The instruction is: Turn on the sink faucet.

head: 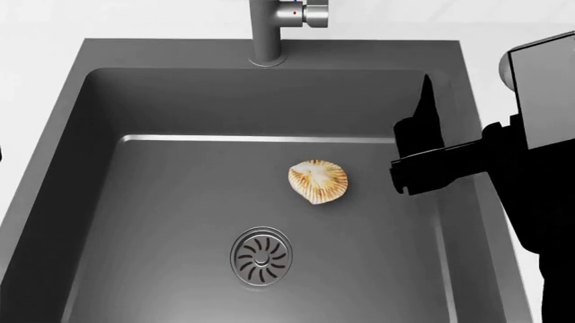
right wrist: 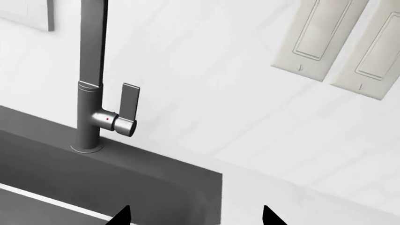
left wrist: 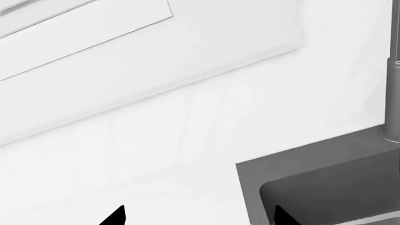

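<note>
The sink faucet [head: 266, 33] is a grey metal post at the back rim of the sink [head: 99, 60], with a side lever knob [head: 310, 13] that carries a red dot. In the right wrist view the faucet [right wrist: 89, 103] stands ahead and to one side, its flat lever [right wrist: 129, 99] upright. My right gripper [right wrist: 196, 218] is open and empty. In the head view it [head: 424, 101] hovers over the sink's right side, apart from the faucet. My left gripper [left wrist: 198, 218] is open and empty over the white counter beside the sink's corner [left wrist: 300, 168], with the faucet post [left wrist: 392, 93] at that view's edge.
A tan ribbed shell-like object [head: 318, 180] lies on the sink floor. A round slotted drain [head: 261, 257] sits in front of it. Two wall switch plates [right wrist: 319, 33] hang on the white wall behind the counter [right wrist: 312, 187].
</note>
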Tool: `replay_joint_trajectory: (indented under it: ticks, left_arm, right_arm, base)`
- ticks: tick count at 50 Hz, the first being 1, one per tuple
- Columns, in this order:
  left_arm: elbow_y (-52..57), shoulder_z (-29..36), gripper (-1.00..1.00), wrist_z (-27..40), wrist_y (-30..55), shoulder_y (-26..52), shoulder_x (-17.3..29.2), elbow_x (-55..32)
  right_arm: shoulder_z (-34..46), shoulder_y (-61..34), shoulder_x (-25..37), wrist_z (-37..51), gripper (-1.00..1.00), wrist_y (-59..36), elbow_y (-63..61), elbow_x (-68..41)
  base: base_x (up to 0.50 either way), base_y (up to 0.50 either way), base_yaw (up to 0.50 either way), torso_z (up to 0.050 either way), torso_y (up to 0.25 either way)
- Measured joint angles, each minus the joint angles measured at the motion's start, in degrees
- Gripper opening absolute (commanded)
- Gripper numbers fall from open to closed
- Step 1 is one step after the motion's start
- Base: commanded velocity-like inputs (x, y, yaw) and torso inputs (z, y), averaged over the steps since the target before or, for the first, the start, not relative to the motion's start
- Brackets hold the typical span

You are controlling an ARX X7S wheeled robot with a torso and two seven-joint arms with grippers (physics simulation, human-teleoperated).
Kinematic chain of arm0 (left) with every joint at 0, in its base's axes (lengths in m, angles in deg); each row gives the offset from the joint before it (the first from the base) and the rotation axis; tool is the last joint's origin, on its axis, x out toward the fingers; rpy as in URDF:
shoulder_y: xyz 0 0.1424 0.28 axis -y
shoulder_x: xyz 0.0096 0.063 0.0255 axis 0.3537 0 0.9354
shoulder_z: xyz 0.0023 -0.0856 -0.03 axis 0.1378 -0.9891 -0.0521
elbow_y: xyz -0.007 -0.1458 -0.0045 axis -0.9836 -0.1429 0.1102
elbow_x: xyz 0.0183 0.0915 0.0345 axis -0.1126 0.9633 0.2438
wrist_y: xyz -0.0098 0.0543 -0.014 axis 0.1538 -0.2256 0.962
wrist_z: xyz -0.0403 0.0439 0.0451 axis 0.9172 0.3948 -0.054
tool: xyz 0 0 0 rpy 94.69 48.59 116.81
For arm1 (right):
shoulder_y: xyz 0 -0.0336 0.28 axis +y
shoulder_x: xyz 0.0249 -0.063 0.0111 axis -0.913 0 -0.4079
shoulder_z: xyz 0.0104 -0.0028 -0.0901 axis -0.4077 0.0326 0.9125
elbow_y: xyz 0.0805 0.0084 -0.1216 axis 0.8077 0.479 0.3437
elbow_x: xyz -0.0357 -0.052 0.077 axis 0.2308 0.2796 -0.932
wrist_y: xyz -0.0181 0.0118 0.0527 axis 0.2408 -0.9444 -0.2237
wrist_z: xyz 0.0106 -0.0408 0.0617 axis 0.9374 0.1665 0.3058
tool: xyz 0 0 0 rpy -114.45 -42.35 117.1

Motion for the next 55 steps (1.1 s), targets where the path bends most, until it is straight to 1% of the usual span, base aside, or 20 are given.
replay_joint_trajectory:
  ticks: [4, 12, 26, 35, 48, 55]
  left_arm:
    - [-2.4, 0.4, 1.00, 0.3, 0.0, 1.9, -1.3, -0.1]
    - [-8.4, 1.1, 1.00, 1.4, -2.3, 4.5, -3.9, 0.1]
    - [-14.5, 0.5, 1.00, 3.1, -5.9, 5.7, -6.6, 0.3]
    - [-16.7, 0.4, 1.00, 3.7, -7.9, 5.8, -7.4, 0.5]
    - [-17.1, -0.5, 1.00, 4.1, -9.7, 4.1, -7.5, 0.3]
    - [-17.2, -1.3, 1.00, 4.2, -10.4, 3.0, -7.4, -0.1]
  right_arm:
    - [1.1, -1.4, -1.6, 0.3, 1.00, 2.9, 4.9, 0.5]
    - [4.3, -4.9, -6.1, 0.5, 1.00, 13.0, 19.3, 1.9]
    - [7.9, -12.1, -14.2, 0.3, 1.00, 31.5, 45.5, 3.6]
    - [9.5, -18.0, -18.1, -0.2, 1.00, 42.5, 62.9, 4.6]
    - [11.2, -29.9, -22.7, -1.2, 1.00, 60.5, 93.7, 5.8]
    - [14.7, -33.9, -24.2, -0.9, 1.00, 65.8, 103.6, 3.1]
  base:
    - [0.00, 0.00, 0.00, 0.000, 0.000]
    - [0.00, 0.00, 0.00, 0.000, 0.000]
    - [0.00, 0.00, 0.00, 0.000, 0.000]
    - [0.00, 0.00, 0.00, 0.000, 0.000]
    - [0.00, 0.00, 0.00, 0.000, 0.000]
    - [0.00, 0.00, 0.00, 0.000, 0.000]
